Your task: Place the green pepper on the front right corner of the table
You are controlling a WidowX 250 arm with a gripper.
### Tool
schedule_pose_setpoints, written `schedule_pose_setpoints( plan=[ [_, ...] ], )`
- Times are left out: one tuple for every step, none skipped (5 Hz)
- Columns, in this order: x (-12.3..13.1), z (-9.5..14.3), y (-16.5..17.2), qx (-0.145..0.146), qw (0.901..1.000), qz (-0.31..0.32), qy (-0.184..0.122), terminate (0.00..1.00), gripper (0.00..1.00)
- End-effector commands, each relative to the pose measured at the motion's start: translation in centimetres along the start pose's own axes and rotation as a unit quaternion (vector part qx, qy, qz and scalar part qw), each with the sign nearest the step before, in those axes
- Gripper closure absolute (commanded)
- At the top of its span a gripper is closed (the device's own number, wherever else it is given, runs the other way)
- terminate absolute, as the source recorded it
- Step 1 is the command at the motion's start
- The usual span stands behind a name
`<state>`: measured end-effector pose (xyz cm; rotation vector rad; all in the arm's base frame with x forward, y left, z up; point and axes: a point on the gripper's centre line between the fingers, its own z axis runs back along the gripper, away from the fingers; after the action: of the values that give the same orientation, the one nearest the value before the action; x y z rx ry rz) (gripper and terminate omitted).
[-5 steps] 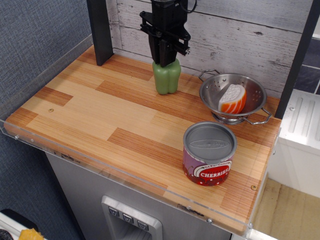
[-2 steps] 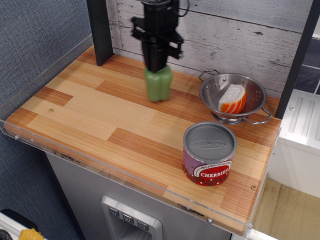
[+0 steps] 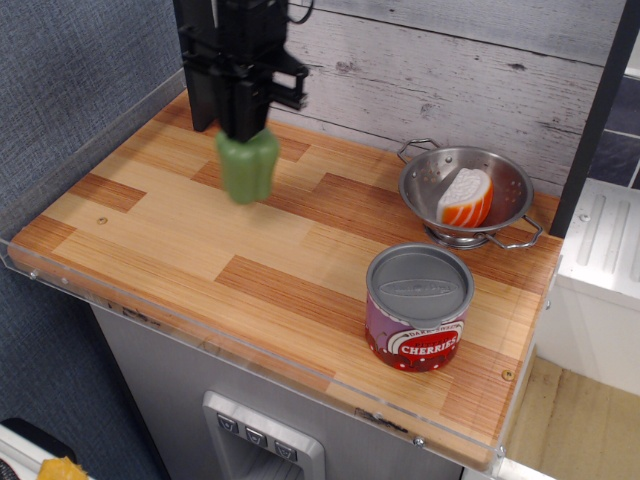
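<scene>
The green pepper (image 3: pixel 248 170) is glossy and lobed, and hangs upright just above the striped wood top at the back left of the view. My gripper (image 3: pixel 245 130) is shut on its top and comes straight down from above, blurred by motion. The front left corner of the table (image 3: pixel 45 245) is at the left edge of the view, where the clear plastic rim meets the blue-grey fabric wall. It has a dark brown plank patch (image 3: pixel 105 190) and a small screw (image 3: pixel 101 220). The pepper is well to the right of and behind that corner.
A steel colander (image 3: pixel 500 165) with an orange-and-white wedge (image 3: pixel 466 198) in it stands at the back right. A cherries can (image 3: pixel 417 308) stands in front of it. A dark post (image 3: pixel 197 60) rises just behind my gripper, against the grey plank wall.
My gripper has lifted the green pepper off the table and carried it leftwards, away from the colander and towards the fabric wall.
</scene>
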<state>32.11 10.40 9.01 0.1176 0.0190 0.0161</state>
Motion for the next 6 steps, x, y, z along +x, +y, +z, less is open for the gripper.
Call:
schedule_pose_setpoints(
  plan=[
    [-3.1,1.6,2.8,0.021,0.9975,0.066,-0.017,0.00,1.00],
    [-4.4,0.6,3.9,0.017,0.9963,0.084,-0.010,0.00,1.00],
    [-6.1,-0.2,5.2,0.021,0.9935,0.112,-0.001,0.00,1.00],
    [-7.1,-0.9,6.0,0.025,0.9913,0.129,-0.004,0.00,1.00],
    [-7.4,-1.1,6.2,0.033,0.9892,0.142,-0.015,0.00,1.00],
    [-7.5,-1.8,6.3,0.045,0.9880,0.146,-0.022,0.00,1.00]
  ],
)
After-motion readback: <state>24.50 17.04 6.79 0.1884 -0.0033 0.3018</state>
